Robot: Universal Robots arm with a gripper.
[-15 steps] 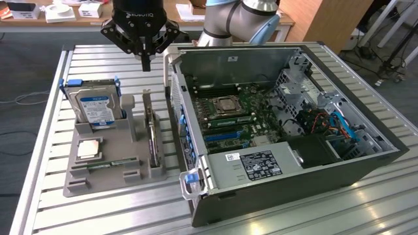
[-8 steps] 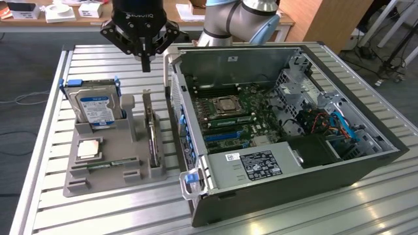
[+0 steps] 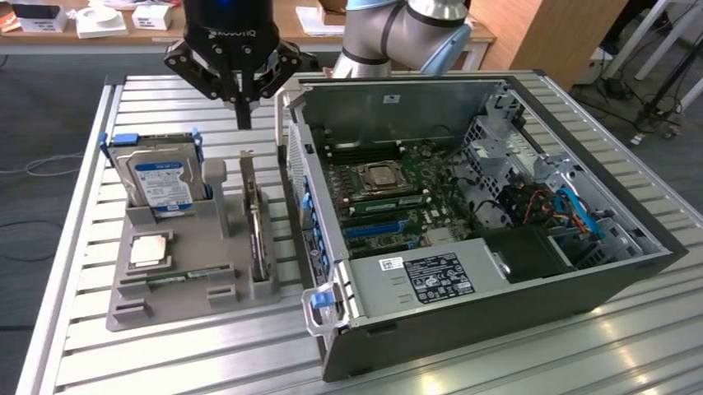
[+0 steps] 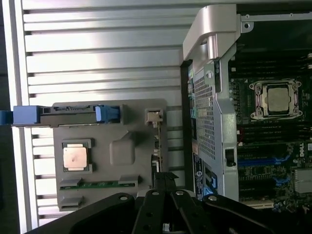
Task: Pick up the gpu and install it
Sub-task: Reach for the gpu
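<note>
The gpu (image 3: 255, 230) is a thin dark card standing on edge in a slot along the grey holder (image 3: 181, 300), on the side nearest the computer case. In the wrist view the gpu (image 4: 156, 146) appears edge-on, with its silver bracket end at the far end. My gripper (image 3: 244, 122) hangs above the card. Its fingers are shut together with nothing between them. In the wrist view my gripper (image 4: 165, 178) sits directly over the near end of the card.
An open computer case (image 3: 615, 276) lies at the exterior view's right, showing the motherboard with its CPU socket (image 3: 379, 177) and blue slots (image 3: 379, 226). The holder also carries a hard drive (image 3: 160, 177), a CPU chip (image 3: 148, 247) and a RAM stick (image 3: 176, 276). The slatted metal table (image 3: 165, 362) lies beneath.
</note>
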